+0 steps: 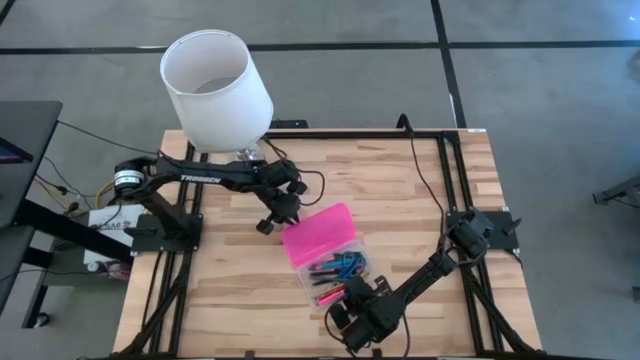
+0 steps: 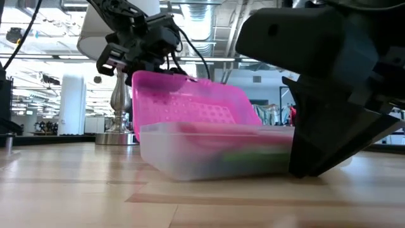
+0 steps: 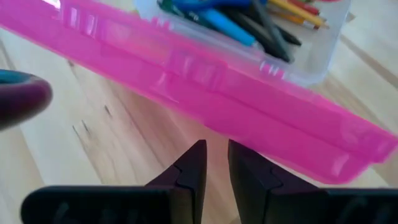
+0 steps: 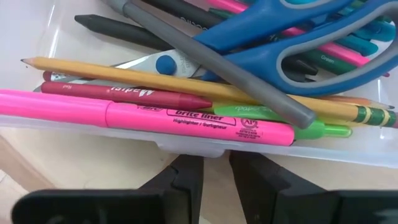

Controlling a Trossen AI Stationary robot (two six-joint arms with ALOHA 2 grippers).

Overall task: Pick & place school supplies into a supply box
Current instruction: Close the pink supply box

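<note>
Supply box (image 1: pixel 322 245), clear base, pink lid raised, scissors (image 4: pixel 292 28) atop pens, highlighter (image 4: pixel 143 115) marked "brite liner", left gripper (image 3: pixel 214 163) and right gripper (image 4: pixel 216 169) each narrowly parted, empty.

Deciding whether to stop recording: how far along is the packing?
Supplies look packed: scissors, pink highlighter and pencil lie in the clear box. Nothing is held; the left claw is by the raised pink lid, the right claw at the box's edge. Closing the lid remains.

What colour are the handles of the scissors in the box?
Blue with grey inner lining on the scissors, seen best in the right wrist view.
</note>
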